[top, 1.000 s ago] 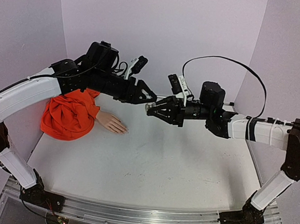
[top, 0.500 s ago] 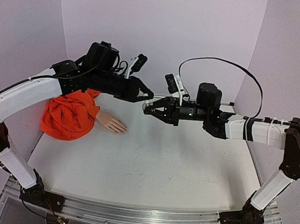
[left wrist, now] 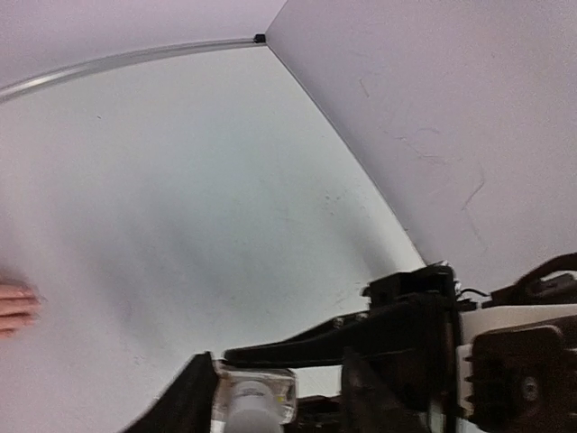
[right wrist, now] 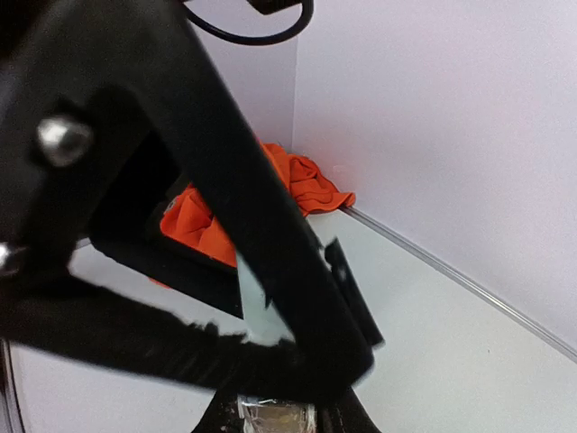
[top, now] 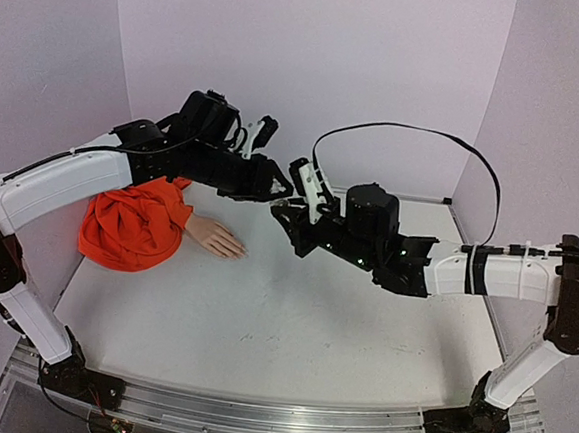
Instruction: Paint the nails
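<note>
A pale mannequin hand (top: 217,238) lies on the white table (top: 291,327), its wrist in a bunched orange sleeve (top: 133,224). Its nails are too small to make out; the fingertips (left wrist: 13,307) show at the left edge of the left wrist view. A small clear bottle (left wrist: 259,394) with a white neck is held in the air by my right gripper (top: 282,216), which is shut on it (right wrist: 275,417). My left gripper (top: 279,188) meets it from the left. Its jaws (left wrist: 278,379) stand apart around the bottle's top, with a gap on the right side.
Lilac walls close in the table at the back and both sides, with a metal strip (left wrist: 135,56) along the back edge. A black cable (top: 417,131) loops above the right arm. The sleeve (right wrist: 297,180) lies against the left wall.
The right gripper has swung left and slightly down with the bottle, its wrist turning. The left gripper closed at the bottle's top, then parted again, staying close to it.
</note>
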You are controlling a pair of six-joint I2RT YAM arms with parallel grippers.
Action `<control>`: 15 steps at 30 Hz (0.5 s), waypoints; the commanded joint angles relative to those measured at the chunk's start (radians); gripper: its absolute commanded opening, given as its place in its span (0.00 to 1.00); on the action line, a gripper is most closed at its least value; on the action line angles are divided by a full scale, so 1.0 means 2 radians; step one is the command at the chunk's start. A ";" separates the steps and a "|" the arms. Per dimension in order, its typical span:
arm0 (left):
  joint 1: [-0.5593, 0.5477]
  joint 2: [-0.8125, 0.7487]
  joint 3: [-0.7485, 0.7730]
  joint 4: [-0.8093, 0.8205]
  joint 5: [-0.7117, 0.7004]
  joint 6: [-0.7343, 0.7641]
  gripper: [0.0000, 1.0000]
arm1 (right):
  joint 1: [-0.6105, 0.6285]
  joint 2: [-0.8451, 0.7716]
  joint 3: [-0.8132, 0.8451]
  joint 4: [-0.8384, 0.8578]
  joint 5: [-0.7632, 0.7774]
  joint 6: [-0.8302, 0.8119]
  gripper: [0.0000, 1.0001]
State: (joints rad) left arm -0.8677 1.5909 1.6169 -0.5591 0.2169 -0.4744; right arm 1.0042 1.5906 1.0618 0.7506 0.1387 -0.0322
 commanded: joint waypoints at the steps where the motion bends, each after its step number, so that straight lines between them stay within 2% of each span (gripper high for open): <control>1: 0.000 -0.018 0.023 -0.011 0.068 0.009 0.67 | -0.033 -0.038 0.009 0.051 -0.149 -0.033 0.00; 3: 0.002 -0.033 0.023 -0.010 0.070 0.020 0.82 | -0.049 -0.044 0.006 0.044 -0.200 -0.020 0.00; 6: 0.004 -0.052 0.017 -0.007 0.069 0.035 0.90 | -0.095 -0.054 -0.003 0.048 -0.323 0.032 0.00; 8: 0.004 -0.060 0.010 -0.005 0.070 0.043 0.90 | -0.124 -0.048 0.002 0.051 -0.406 0.062 0.00; 11: 0.004 -0.063 0.001 -0.003 0.074 0.044 0.84 | -0.142 -0.035 0.014 0.053 -0.502 0.083 0.00; 13: 0.004 -0.062 0.000 0.000 0.079 0.041 0.76 | -0.143 -0.027 0.023 0.054 -0.531 0.090 0.00; 15: 0.004 -0.060 0.001 0.006 0.088 0.039 0.72 | -0.143 -0.020 0.030 0.056 -0.544 0.097 0.00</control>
State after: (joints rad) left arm -0.8646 1.4944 1.6154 -0.5926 0.3508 -0.4107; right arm 0.7040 1.5394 1.0531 0.7822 -0.7021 0.0933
